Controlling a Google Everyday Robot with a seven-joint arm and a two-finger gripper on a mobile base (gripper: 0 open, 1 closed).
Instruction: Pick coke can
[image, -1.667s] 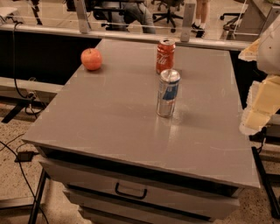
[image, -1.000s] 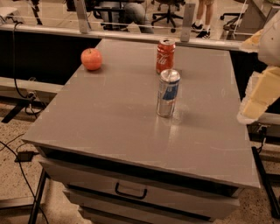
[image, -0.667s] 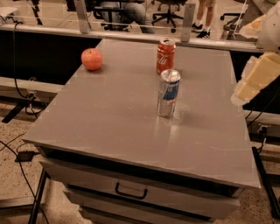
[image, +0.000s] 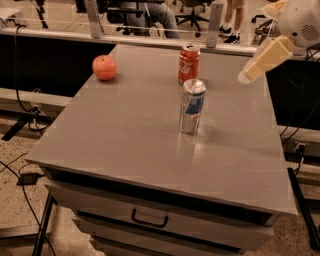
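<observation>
The coke can (image: 189, 64), short and red with white script and a silver top, stands upright at the far middle of the grey table (image: 125, 135). My gripper (image: 246, 76), cream-coloured, hangs in the air above the table's far right part. It is to the right of the coke can, well above the height of its top, and apart from it. It holds nothing that I can see.
A taller silver-and-blue can (image: 192, 106) stands just in front of the coke can. A red apple (image: 104, 67) sits at the far left. Drawers with a handle (image: 149, 220) are below the front edge. A rail and office chairs are behind the table.
My gripper has risen and moved left, from beside the table's right edge to above its far right part, closer to the coke can. The cans and the apple have not moved.
</observation>
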